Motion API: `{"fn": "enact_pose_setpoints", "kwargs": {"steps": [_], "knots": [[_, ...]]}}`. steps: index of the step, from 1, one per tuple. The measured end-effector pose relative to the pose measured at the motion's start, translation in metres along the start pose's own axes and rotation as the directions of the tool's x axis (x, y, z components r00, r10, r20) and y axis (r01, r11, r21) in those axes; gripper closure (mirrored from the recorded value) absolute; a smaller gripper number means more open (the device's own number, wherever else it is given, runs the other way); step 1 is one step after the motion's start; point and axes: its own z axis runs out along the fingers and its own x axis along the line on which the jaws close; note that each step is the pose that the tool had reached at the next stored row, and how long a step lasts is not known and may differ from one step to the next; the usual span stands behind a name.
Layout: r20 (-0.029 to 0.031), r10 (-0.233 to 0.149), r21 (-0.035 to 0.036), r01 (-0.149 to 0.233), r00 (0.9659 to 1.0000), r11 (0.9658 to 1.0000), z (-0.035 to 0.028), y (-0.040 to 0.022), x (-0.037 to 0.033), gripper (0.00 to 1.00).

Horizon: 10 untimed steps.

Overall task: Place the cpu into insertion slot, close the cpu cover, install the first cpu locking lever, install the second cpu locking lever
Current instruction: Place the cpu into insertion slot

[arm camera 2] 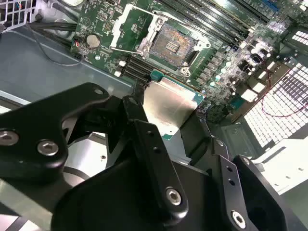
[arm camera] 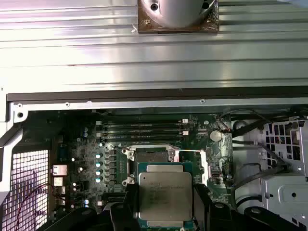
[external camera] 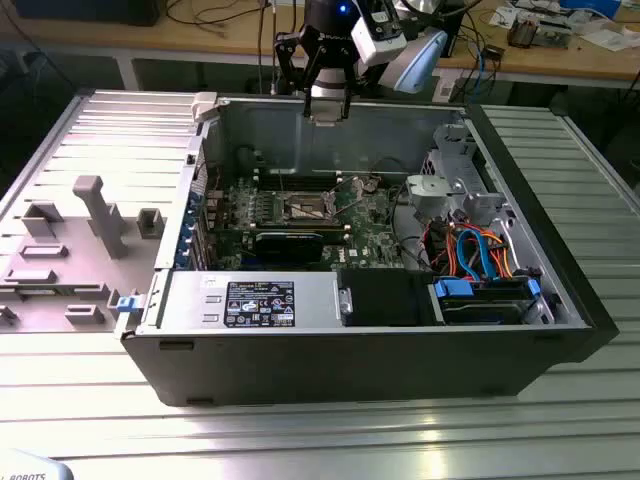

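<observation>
My gripper (external camera: 327,103) hangs above the back wall of the open computer case, shut on the cpu (arm camera: 165,195), a flat square chip with a dull silver top and green edge. Black fingers (arm camera: 126,208) press on its two opposite sides. In the second wrist view the cpu (arm camera 2: 168,107) is tilted and sits well short of the insertion slot (arm camera 2: 171,44), whose dark pin field lies bare inside a silvery rim. The insertion slot (arm camera: 151,155) lies just beyond the chip's far edge. The cpu cover (arm camera 2: 136,21) is swung open beside the slot. On the motherboard the slot (external camera: 305,208) is far below my gripper.
The green motherboard (external camera: 370,230) lies in the case floor with memory slots (arm camera: 144,129) beside the socket. A long black card (external camera: 290,243), a silver power supply (external camera: 250,300), and orange and blue cables (external camera: 480,250) crowd the front. Grey fixtures (external camera: 95,215) stand at the exterior view's left.
</observation>
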Motion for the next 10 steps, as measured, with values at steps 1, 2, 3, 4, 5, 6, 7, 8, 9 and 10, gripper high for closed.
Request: {"fn": "enact_pose_setpoints", "kwargs": {"steps": [1, 2, 3, 4, 5, 6, 7, 8, 9, 10], "knots": [[0.0000, 0.000, 0.0000, 0.000, 1.0000, 1.0000, 0.0000, 0.0000, 0.0000, 0.46], [0.0000, 0.000, 0.0001, 0.000, 1.0000, 1.0000, 0.0000, 0.0000, 0.0000, 0.46], [0.0000, 0.000, 0.0000, 0.000, 1.0000, 1.0000, 0.0000, 0.0000, 0.0000, 0.46], [0.0000, 0.000, 0.0000, 0.000, 1.0000, 1.0000, 0.0000, 0.0000, 0.0000, 0.46], [0.0000, 0.000, 0.0001, 0.000, 1.0000, 1.0000, 0.0000, 0.0000, 0.0000, 0.46], [0.0000, 0.000, 0.0000, 0.000, 1.0000, 1.0000, 0.0000, 0.0000, 0.0000, 0.46], [0.0000, 0.000, 0.0000, 0.000, 1.0000, 1.0000, 0.0000, 0.0000, 0.0000, 0.46], [0.0000, 0.000, 0.0000, 0.000, 1.0000, 1.0000, 0.0000, 0.0000, 0.0000, 0.46], [0.0000, 0.000, 0.0000, 0.000, 1.0000, 1.0000, 0.0000, 0.0000, 0.0000, 0.46], [0.0000, 0.000, -0.0001, 0.000, 1.0000, 1.0000, 0.0000, -0.0002, 0.0000, 0.46]]}}
